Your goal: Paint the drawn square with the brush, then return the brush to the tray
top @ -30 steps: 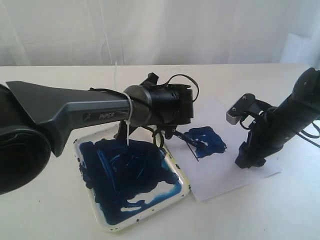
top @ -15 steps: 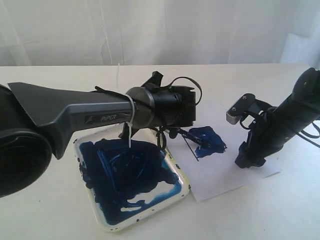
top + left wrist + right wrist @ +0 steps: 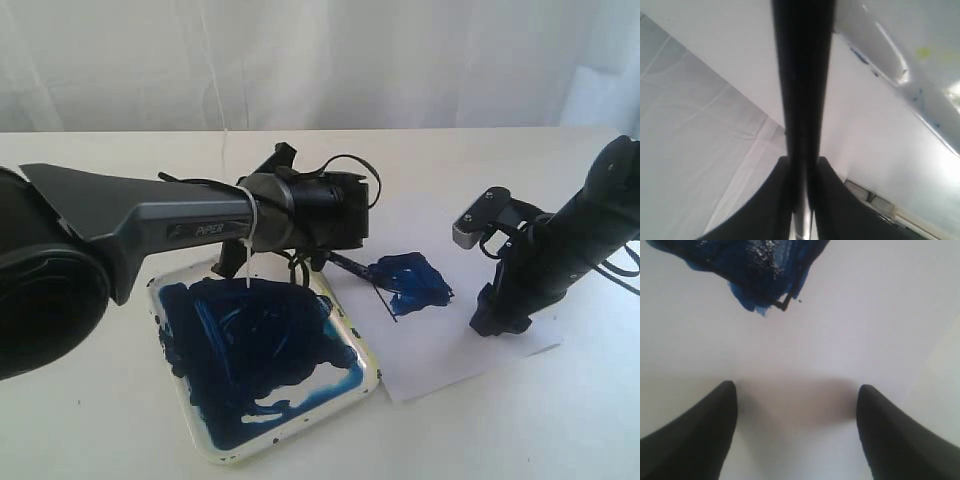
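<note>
A: Has the drawn square [image 3: 410,283] been painted?
B: It is mostly covered in blue, just beside the tray [image 3: 368,368]. The brush [image 3: 802,90] is pinched by the left gripper [image 3: 802,167] near the tray's far rim and has not yet been returned. The right gripper [image 3: 796,387] is held spread.

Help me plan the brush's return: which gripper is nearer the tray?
Left. The left gripper, shut on the brush, hangs beside the tray; the right gripper, open, is over the paper, beyond the drawn square.
</note>
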`<state>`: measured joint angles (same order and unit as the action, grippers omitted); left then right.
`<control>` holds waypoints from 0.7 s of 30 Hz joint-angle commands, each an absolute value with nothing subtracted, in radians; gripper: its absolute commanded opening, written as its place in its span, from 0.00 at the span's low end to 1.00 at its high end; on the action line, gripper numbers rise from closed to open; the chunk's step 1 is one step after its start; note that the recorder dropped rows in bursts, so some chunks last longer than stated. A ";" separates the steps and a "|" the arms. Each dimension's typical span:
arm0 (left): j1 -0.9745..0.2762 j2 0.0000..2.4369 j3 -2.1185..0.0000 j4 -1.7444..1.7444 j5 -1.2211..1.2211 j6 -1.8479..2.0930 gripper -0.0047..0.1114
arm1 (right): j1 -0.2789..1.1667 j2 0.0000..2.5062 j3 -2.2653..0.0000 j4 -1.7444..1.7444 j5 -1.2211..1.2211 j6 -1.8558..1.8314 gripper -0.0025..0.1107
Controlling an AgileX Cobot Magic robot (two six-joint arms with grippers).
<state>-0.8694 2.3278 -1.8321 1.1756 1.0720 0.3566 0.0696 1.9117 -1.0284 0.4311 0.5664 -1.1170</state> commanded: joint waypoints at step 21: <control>-0.898 2.326 -1.828 1.241 1.049 0.344 0.04 | 0.069 1.931 -1.023 0.416 0.558 -1.116 0.58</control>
<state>-0.9215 2.3278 -1.8321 1.2235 1.0337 0.3397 0.0696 1.9117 -1.0284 0.4311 0.5664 -1.1170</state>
